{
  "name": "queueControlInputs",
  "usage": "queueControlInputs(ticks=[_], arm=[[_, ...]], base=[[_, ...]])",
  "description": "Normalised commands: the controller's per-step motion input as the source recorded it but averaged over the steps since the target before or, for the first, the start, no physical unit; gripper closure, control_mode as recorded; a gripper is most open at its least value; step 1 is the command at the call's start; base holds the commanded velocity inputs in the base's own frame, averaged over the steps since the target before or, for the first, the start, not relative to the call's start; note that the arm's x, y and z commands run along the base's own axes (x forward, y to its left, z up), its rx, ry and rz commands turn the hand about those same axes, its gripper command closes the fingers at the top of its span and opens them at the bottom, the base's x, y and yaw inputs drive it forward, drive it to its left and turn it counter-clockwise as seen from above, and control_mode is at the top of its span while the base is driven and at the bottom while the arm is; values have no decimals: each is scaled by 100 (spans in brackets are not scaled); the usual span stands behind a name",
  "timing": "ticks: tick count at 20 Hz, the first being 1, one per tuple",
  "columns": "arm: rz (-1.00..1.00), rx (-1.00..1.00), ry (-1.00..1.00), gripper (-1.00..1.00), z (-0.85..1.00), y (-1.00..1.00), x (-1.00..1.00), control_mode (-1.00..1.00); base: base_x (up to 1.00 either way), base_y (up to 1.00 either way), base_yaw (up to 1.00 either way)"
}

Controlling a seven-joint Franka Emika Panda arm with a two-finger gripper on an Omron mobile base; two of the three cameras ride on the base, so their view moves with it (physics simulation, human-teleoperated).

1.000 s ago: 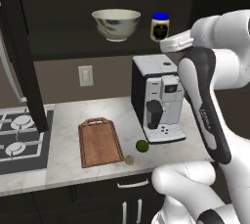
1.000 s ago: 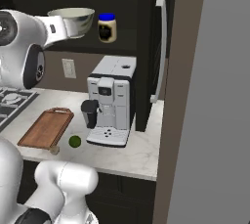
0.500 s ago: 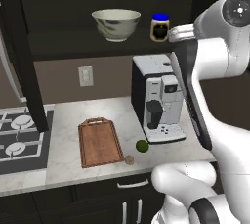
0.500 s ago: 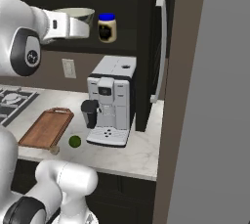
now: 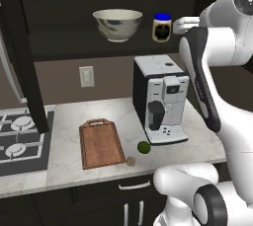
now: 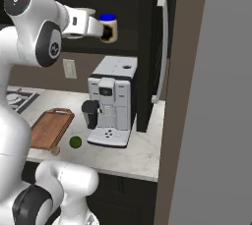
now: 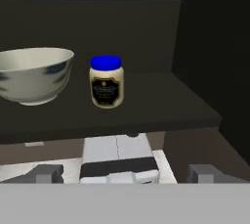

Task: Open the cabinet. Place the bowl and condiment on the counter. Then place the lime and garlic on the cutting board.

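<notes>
The cabinet (image 5: pixel 59 3) stands open, its right door (image 6: pixel 150 47) swung out. On its shelf (image 7: pixel 151 105) sit the cream bowl (image 5: pixel 117 23) (image 7: pixel 34 74) and, to its right, the blue-lidded condiment (image 5: pixel 162 26) (image 6: pixel 110 25) (image 7: pixel 106 82). My gripper (image 5: pixel 177 22) (image 6: pixel 104 32) (image 7: pixel 126 174) hovers at shelf height, just short of the condiment, open and holding nothing. Down on the counter (image 5: pixel 69 116), the cutting board (image 5: pixel 101 143) (image 6: pixel 49 128) lies bare. The lime (image 5: pixel 144 146) (image 6: pixel 75 142) and garlic (image 5: pixel 130 161) (image 6: pixel 54 151) rest on the counter by the board's right corner.
A white coffee machine (image 5: pixel 160 99) (image 6: pixel 110 101) stands under the shelf, right of the board. A stove (image 5: pixel 20 141) is at the left. The cabinet's left door (image 5: pixel 20 52) juts out over the stove edge. A tall grey panel (image 6: pixel 211 96) bounds the right.
The arm has lifted and the hand has risen to shelf level beside the condiment. The gripper stays open. Bowl, jar, lime and garlic have not moved.
</notes>
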Motion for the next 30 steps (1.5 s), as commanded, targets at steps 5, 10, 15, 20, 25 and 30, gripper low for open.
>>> queueControlInputs(ticks=[5, 10, 15, 20, 25, 30], arm=[[5, 2, 0, -100, -1, 0, 39, -100], [6, 0, 0, -100, 0, 0, 49, -100], [7, 0, -5, -100, 0, 0, 45, -100], [8, 0, -7, -100, 0, 0, 43, -100], [8, 0, -4, -100, 0, 0, 38, -100], [6, 0, 0, -100, 0, 0, 28, -100]], base=[[0, 0, 0], [0, 0, 0], [0, 0, 0], [0, 0, 0], [0, 0, 0], [0, 0, 0]])
